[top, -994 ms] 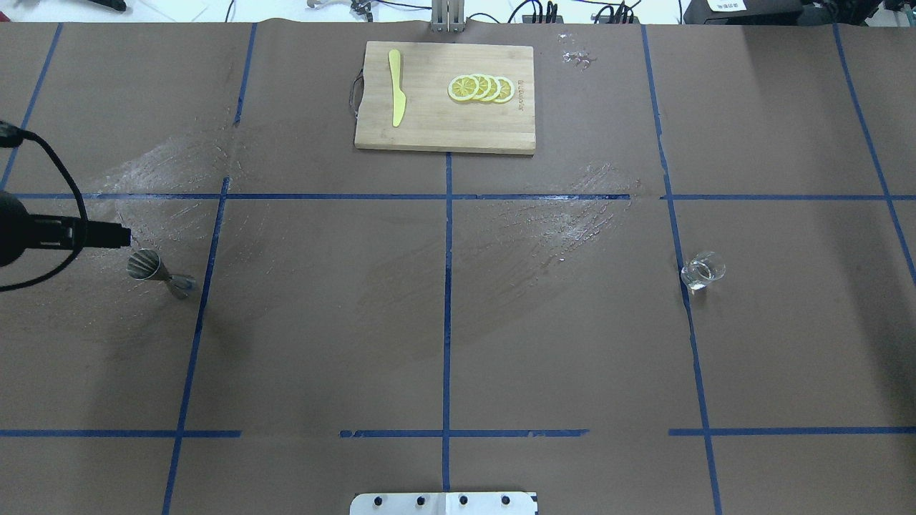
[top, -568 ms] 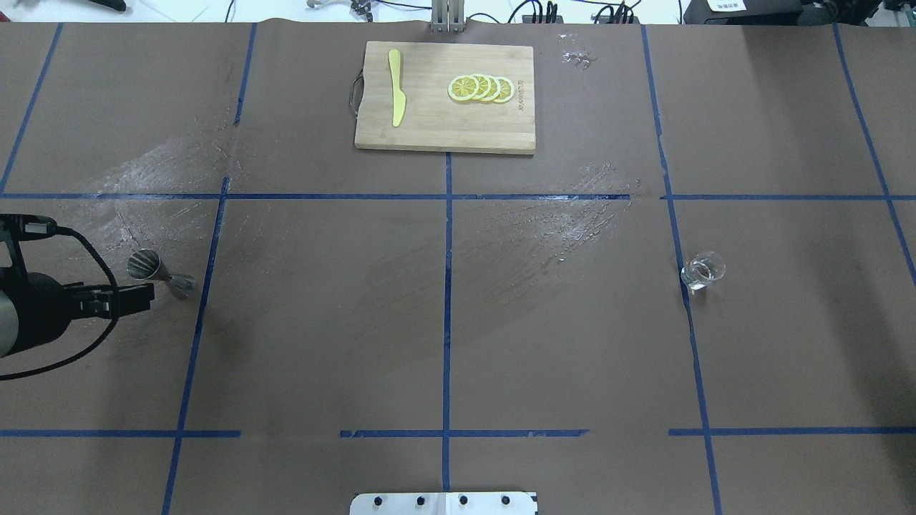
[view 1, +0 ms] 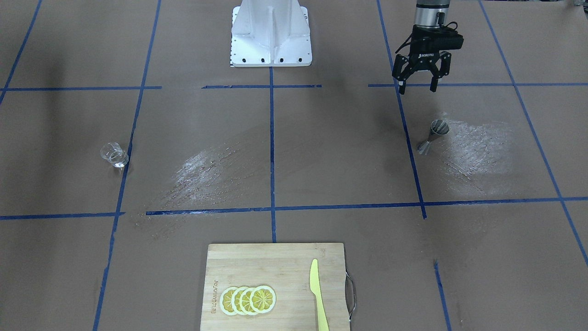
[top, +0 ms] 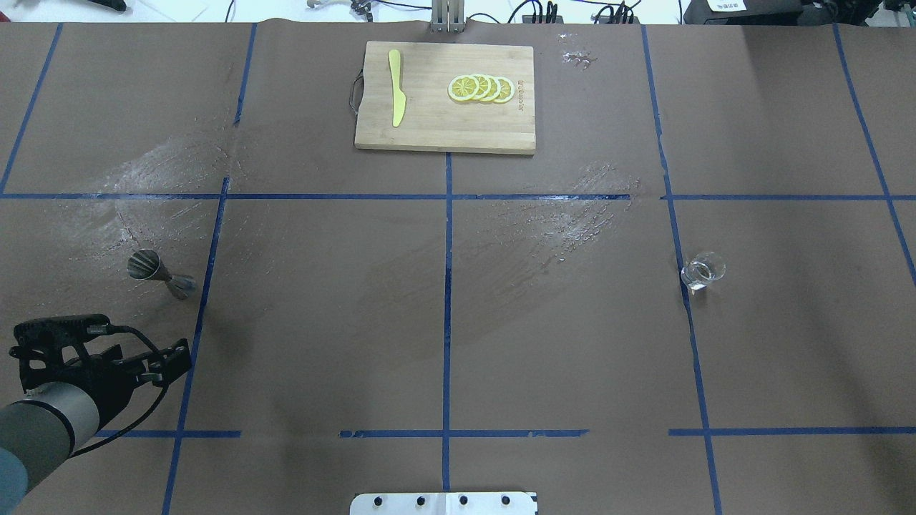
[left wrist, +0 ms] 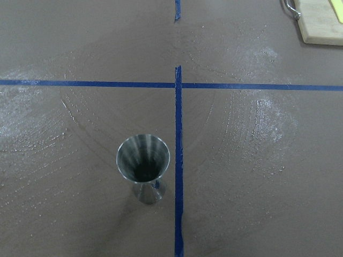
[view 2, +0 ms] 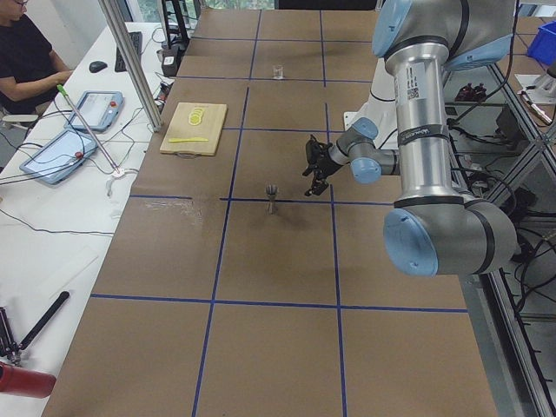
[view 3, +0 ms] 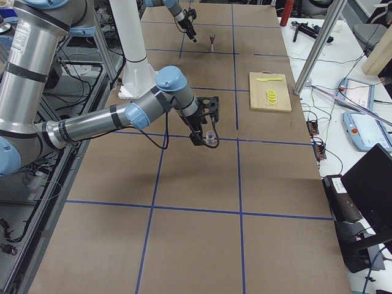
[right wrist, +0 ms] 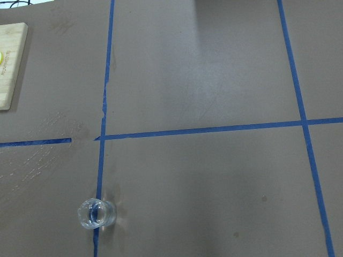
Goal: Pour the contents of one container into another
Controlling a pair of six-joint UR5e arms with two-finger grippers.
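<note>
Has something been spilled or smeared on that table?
Yes. Whitish streaky smears mark the brown table cover, one by the jigger, one near the middle, like wiped-up liquid. Jigger and glass tumbler both stand upright.

The right hand [view 3: 202, 125] shows only in the side view from the robot's right. There it is small and dark, just beside the glass tumbler [view 3: 211, 139], but its jaws are wide open and it is high above the table, not touching the glass tumbler. Whether the glass tumbler holds liquid is too faint to judge in any view. The left arm [top: 43, 422] is cut off at the overhead view's lower left corner, and the cutting board [view 1: 275, 276] and yellow knife [view 1: 315, 289] run off the front-facing view's bottom edge.
</note>
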